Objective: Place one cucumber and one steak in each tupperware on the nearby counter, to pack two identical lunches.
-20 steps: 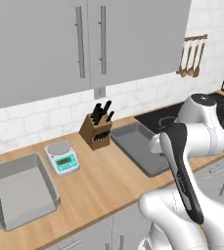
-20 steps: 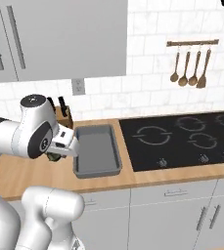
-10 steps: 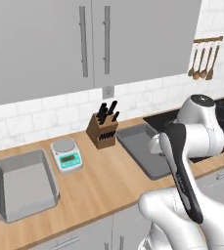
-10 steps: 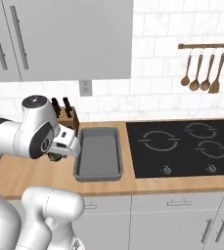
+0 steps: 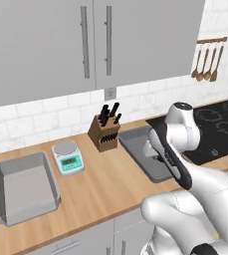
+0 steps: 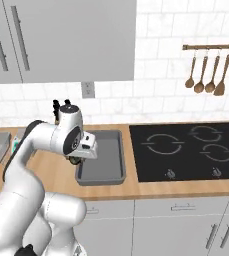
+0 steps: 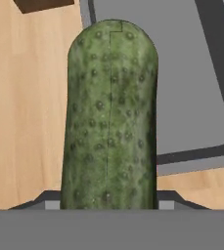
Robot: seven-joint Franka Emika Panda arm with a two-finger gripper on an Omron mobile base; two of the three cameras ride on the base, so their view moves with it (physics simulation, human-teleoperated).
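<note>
The gripper [image 7: 108,202] is clamped on a cucumber [image 7: 111,117], which juts out along the hand, its rounded tip reaching over the near edge of the right-hand tupperware [image 7: 182,73]; in the hand view the fingertips show at the bottom on both sides of the green body, with the cucumber held between them. In the right base view the hand hangs low over the left rim of that grey box [image 6: 106,160], beside the black cooktop [image 6: 186,150], and its floor reads as bare grey. The second tupperware [image 5: 26,187] lies well apart at the far left of the wooden tabletop [image 5: 110,184], past the small white kitchen scale [image 5: 68,157] and the knife block [image 5: 105,132], and it too looks empty. As far as these views show, the packing is at its very start: no cucumber and no steak rests in either box, and the first cucumber is carried but not yet set down. What seems left is to lower and release this cucumber inside the right-hand box, then fetch a steak for it, and then bring a second cucumber and a second steak to the left-hand box. Where the steaks and the other cucumber lie cannot be told from here.
</note>
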